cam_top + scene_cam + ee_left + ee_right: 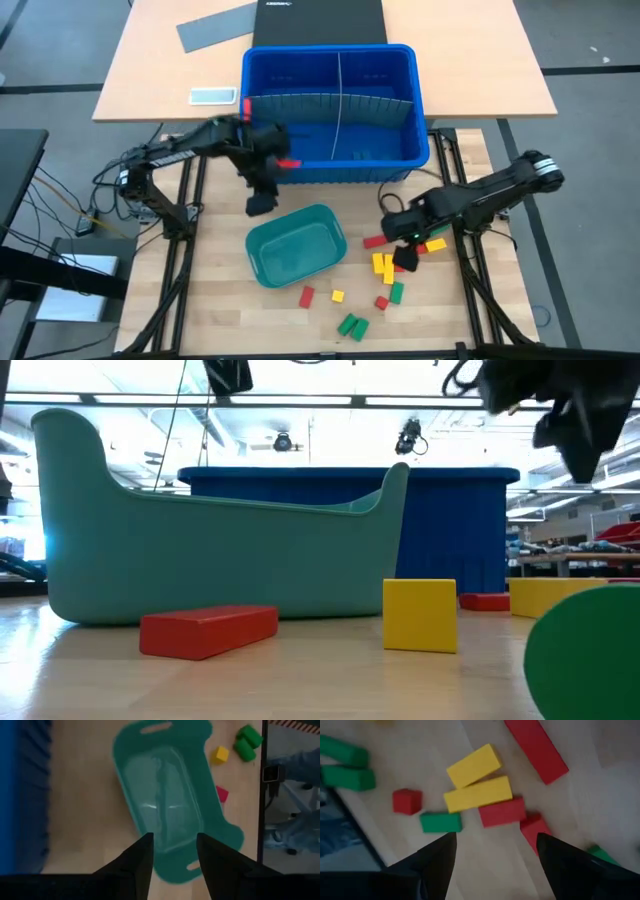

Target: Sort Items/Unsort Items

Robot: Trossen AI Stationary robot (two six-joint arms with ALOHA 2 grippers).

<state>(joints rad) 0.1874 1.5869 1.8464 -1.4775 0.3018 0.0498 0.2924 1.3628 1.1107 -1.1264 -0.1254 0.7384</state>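
The teal tray [165, 795] is showing glossy, smooth plastic (light streaks glinting in its basin). The toy blocks [477, 794] are looking matt and smooth. The table [220, 300] is showing pale wood grain.

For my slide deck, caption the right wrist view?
Open right claw hovering over scattered red, yellow and green blocks on the wooden table.

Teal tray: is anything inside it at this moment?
The teal tray looks empty in the high and left wrist views; the left gripper, open, hangs over one end, hiding a little of it.
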